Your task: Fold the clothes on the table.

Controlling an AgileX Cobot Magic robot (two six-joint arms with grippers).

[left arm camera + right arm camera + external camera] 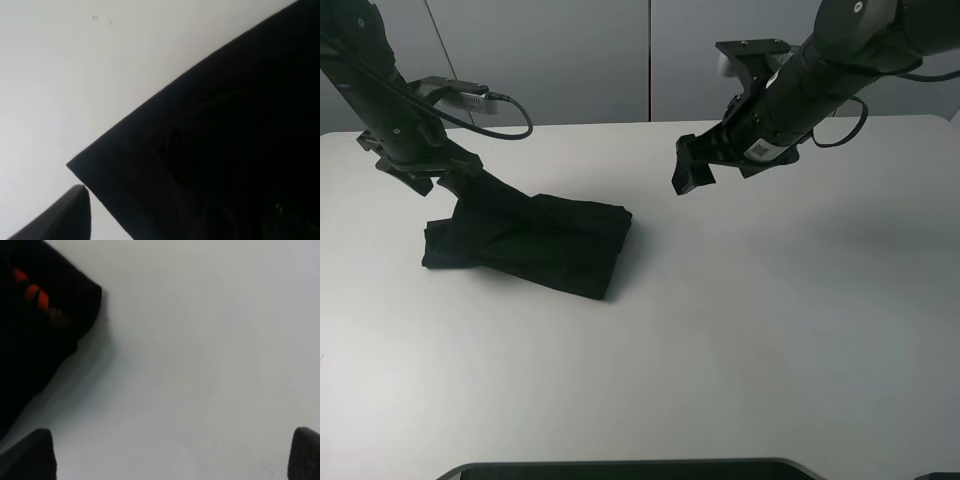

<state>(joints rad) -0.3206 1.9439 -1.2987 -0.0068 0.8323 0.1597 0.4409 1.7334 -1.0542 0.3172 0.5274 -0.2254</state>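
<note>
Grey wall panels are standing behind a wide white table [770, 330], smooth and matte, and I am watching the shirt [535, 243] lying on its left half as a compact, thick black bundle, roughly rectangular, with soft rounded folds. The cotton is looking dull and limp. The right wrist view is showing a flash of red print [31, 289] on one rounded corner.

My left gripper [448, 180] is sitting at the far-left corner of the bundle, a strip of cloth rising toward it. I am judging it clenched on that cloth, though the fingers themselves are hidden. Its wrist view is showing a crisp hemmed corner over bare table.

My right gripper [692, 168] is hovering above the table, well to the right of the shirt, fingers spread and holding nothing.

As I read it, the risks are these:
- lifting the left arm while it is gripping could drag the stacked layers apart, since limp cotton slides easily on this slick top;
- releasing too high could let the raised strip flop crooked;
- the bundle is lying skewed, so another fold might land uneven.
</note>
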